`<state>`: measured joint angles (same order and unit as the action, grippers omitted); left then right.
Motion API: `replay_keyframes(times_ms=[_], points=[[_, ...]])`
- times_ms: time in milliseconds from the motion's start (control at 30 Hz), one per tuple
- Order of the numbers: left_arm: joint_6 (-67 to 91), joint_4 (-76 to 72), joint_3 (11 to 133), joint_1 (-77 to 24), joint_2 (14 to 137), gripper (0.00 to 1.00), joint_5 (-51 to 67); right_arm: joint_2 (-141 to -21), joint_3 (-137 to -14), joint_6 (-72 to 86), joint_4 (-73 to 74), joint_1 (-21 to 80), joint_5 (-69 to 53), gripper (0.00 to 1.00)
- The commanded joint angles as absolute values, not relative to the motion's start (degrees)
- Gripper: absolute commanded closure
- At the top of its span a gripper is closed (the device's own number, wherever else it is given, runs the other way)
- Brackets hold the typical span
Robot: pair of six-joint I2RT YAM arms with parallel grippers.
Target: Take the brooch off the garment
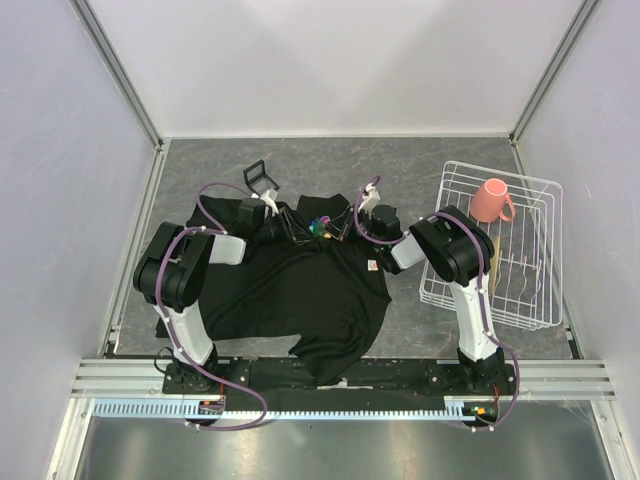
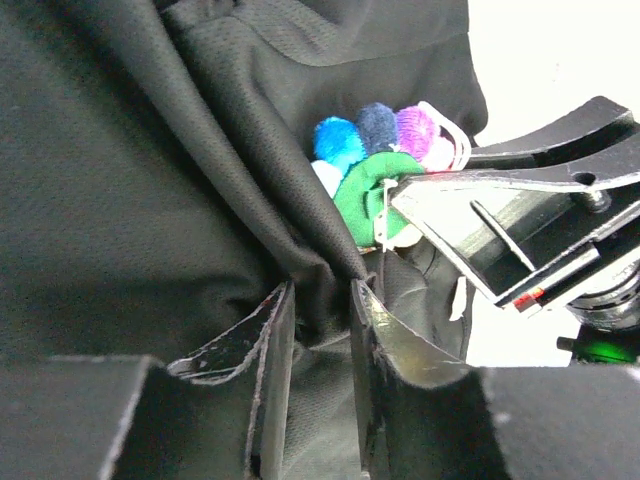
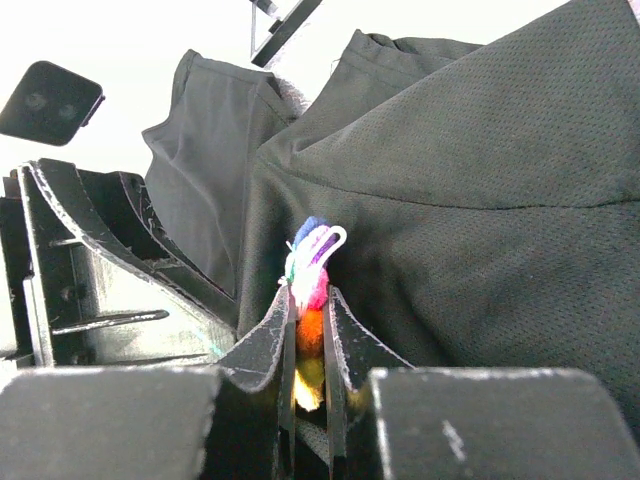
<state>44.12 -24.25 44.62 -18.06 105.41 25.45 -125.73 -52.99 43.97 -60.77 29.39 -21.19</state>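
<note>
The garment, a black T-shirt (image 1: 290, 290), lies spread between the arms with its white-red label (image 1: 372, 265) near the right hem. The many-coloured brooch (image 1: 320, 226) sits on a raised fold near the collar. My right gripper (image 3: 310, 305) is shut on the brooch (image 3: 312, 268), whose pink, orange and yellow tufts show between its jaws. My left gripper (image 2: 322, 300) is partly open around a fold of the shirt (image 2: 150, 200) just below the brooch (image 2: 375, 165). In the top view the left gripper (image 1: 290, 222) and right gripper (image 1: 345, 226) meet at the brooch.
A white wire rack (image 1: 540, 300) holding a pink mug (image 1: 490, 201) stands at the right, close to the right arm. A small black frame (image 1: 258, 172) stands behind the shirt. Grey walls enclose the back and sides.
</note>
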Motion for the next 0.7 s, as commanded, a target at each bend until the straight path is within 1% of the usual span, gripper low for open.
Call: replay_keyframes(times_ms=[0,33,67,100,200,333,400,500,567,667], points=[[47.1,-29.5,46.9,-17.9,104.2,0.60,30.1,-127.0,-52.6,44.6,-66.4,29.2,-22.9,1.00],[47.7,-30.2,47.3,-18.0,104.8,0.50,30.7,-127.2,-52.4,44.8,-67.3,29.3,-23.0,1.00],[48.2,-30.8,47.8,-17.9,105.5,0.46,31.4,-127.3,-52.3,45.1,-67.5,29.3,-23.1,1.00],[49.4,-31.4,48.0,-18.0,107.2,0.45,31.6,-127.4,-52.1,45.2,-68.1,29.2,-23.3,1.00],[50.5,-33.5,48.0,-17.9,108.9,0.45,31.9,-127.7,-51.7,46.2,-70.5,29.3,-23.7,1.00],[49.9,-33.3,47.5,-17.9,108.6,0.51,30.8,-128.1,-50.9,47.5,-74.2,29.2,-24.1,1.00],[49.5,-32.7,47.4,-17.9,108.5,0.52,30.0,-128.2,-50.6,47.9,-75.1,29.1,-24.3,1.00],[49.3,-32.5,47.4,-17.9,108.6,0.52,29.5,-128.2,-50.5,48.3,-76.0,29.3,-24.9,1.00],[49.3,-32.5,47.6,-17.9,109.2,0.50,29.7,-128.3,-50.5,48.3,-76.5,29.3,-25.0,1.00],[49.2,-32.2,47.7,-17.9,109.7,0.49,29.3,-128.5,-50.3,48.9,-77.9,29.2,-25.5,1.00]])
